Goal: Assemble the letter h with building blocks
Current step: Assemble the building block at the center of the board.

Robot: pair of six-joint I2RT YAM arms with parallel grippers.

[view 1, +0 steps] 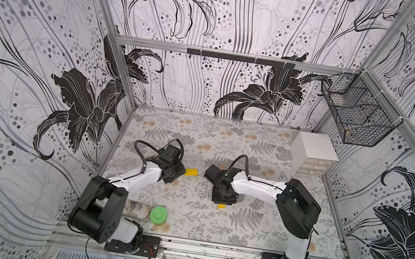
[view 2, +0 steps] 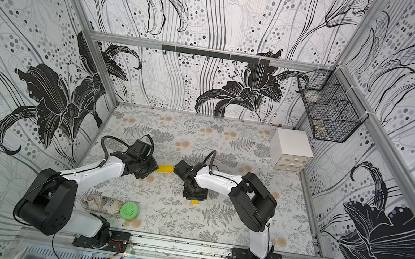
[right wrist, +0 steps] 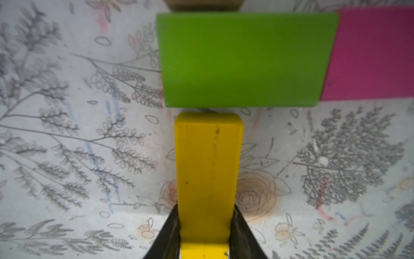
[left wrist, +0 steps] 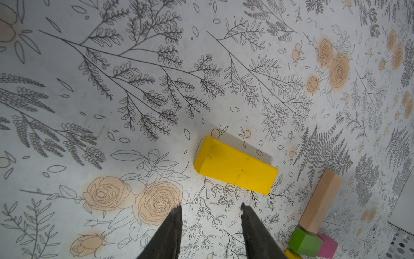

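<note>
The long yellow wooden block (right wrist: 208, 170) is clamped in the right gripper (right wrist: 206, 207), and its end points at the long side of the short green wooden block (right wrist: 244, 58), very near, with a thin gap. A short pink wooden block (right wrist: 369, 53) touches one end of the green block, and a long tan wooden block (left wrist: 321, 199) meets its other long side. A second long yellow wooden block (left wrist: 235, 166) lies flat on the flower-print table (left wrist: 67, 67), apart from the green block, near the left gripper (left wrist: 211, 205), whose fingers stand apart, holding nothing.
</note>
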